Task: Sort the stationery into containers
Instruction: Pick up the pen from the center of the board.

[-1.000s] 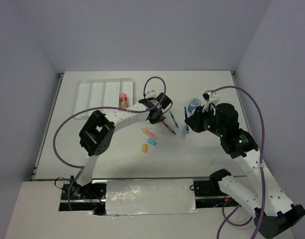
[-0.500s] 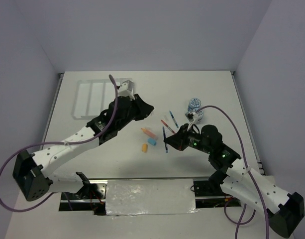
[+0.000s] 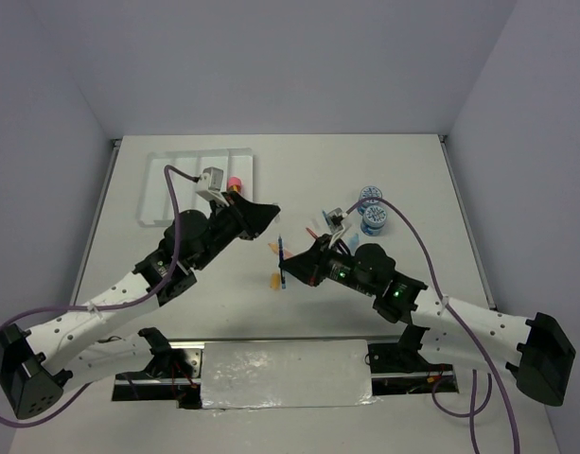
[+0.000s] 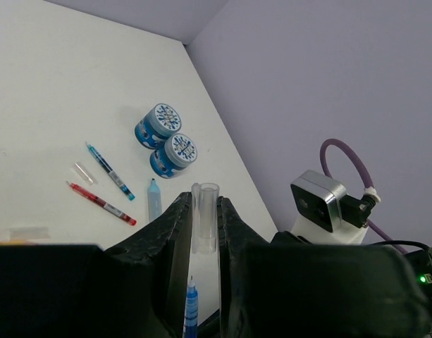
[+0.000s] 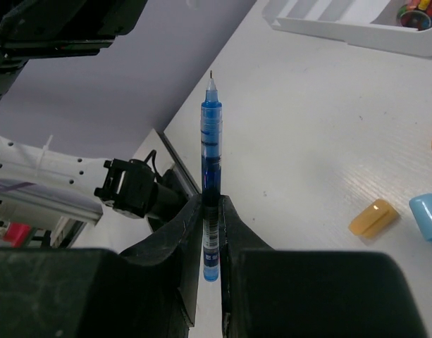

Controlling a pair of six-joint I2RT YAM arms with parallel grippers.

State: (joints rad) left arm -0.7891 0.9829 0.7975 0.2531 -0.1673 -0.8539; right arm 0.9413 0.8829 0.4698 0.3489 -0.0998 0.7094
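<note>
right gripper (image 5: 211,211) pinched on blue pen (image 5: 211,151), nib out, held over mid-table, tray (image 3: 188,163) at its 10 o'clock; left gripper (image 4: 204,205) clamps clear cap (image 4: 205,229). Risk: slight skew, nib misses cap mouth, cap pops loose or pen slips

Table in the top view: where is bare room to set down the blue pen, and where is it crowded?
Bare: the far strip of table between the white tray and the two tubs, and the right side beyond the tubs. Crowded: the middle, around the orange eraser and the red pen.
</note>
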